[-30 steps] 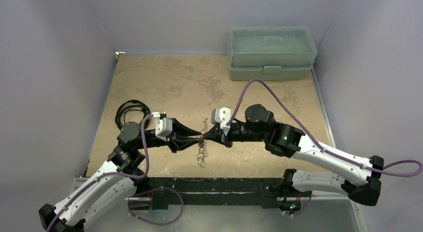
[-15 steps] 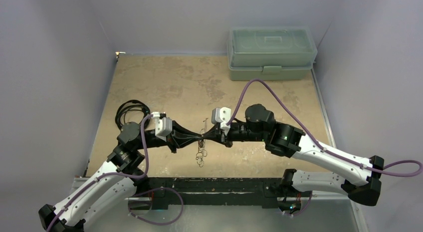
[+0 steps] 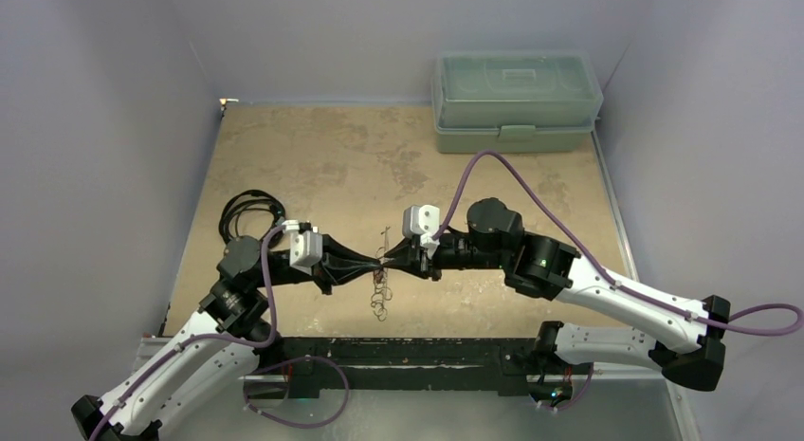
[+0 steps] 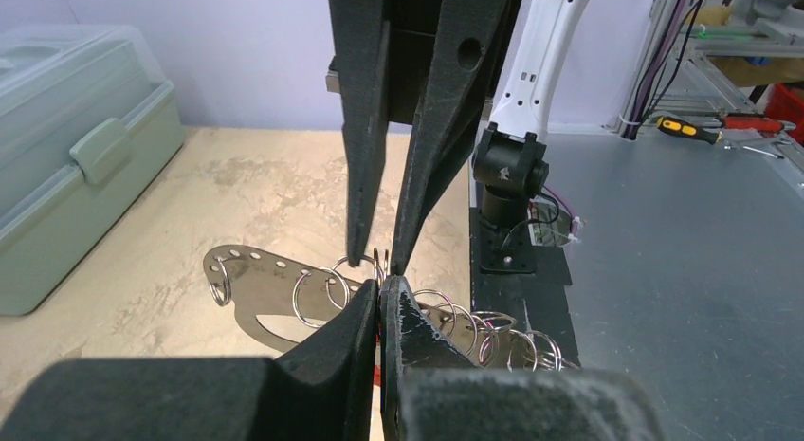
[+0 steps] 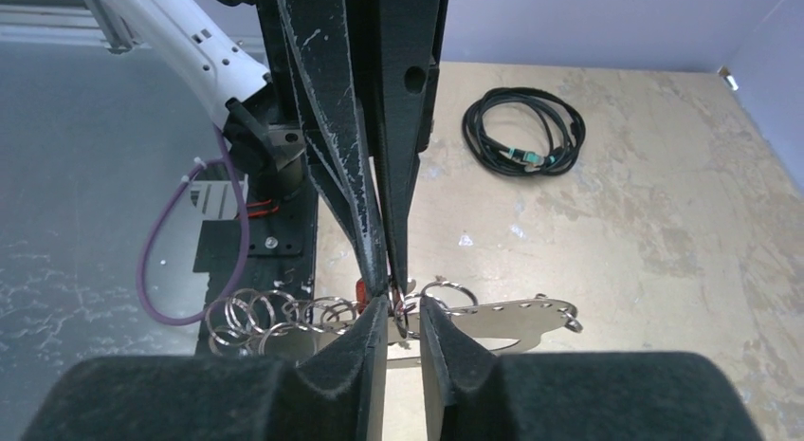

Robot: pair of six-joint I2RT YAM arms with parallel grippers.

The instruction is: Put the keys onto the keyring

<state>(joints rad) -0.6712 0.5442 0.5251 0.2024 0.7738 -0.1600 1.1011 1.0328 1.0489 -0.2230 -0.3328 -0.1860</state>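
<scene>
at the far left of the tan surface (image 3: 313,156) we see a coiled black cable (image 3: 248,211) lying flat, just beyond the left arm. moving rightward, the left claw (image 3: 373,264) reaches toward the middle with its fingers pressed together to a point. between them we make out a sliver of red: the key (image 5: 361,289). its red head shows right at the tips in the right wrist view, while its metal blade is too small for us to tell. the right claw (image 3: 392,261) comes in from the other side, and the two meet nose to nose at the centre.

the keyring (image 4: 248,273) sits right at this meeting point. it is a flat silvery plate with a row of small holes and a long slot, strung with many thin wire rings that fan out to either side. from above it shows as a thin line of loops running toward the near edge. the right claw is drawn narrow, with a small gap between its pads, and one wire ring stands loose in that gap. the key's head lies just beside this ring; whether they touch we cannot tell.

at the far right back corner stands a pale green lidded box (image 3: 517,98), well apart from the arms.
</scene>
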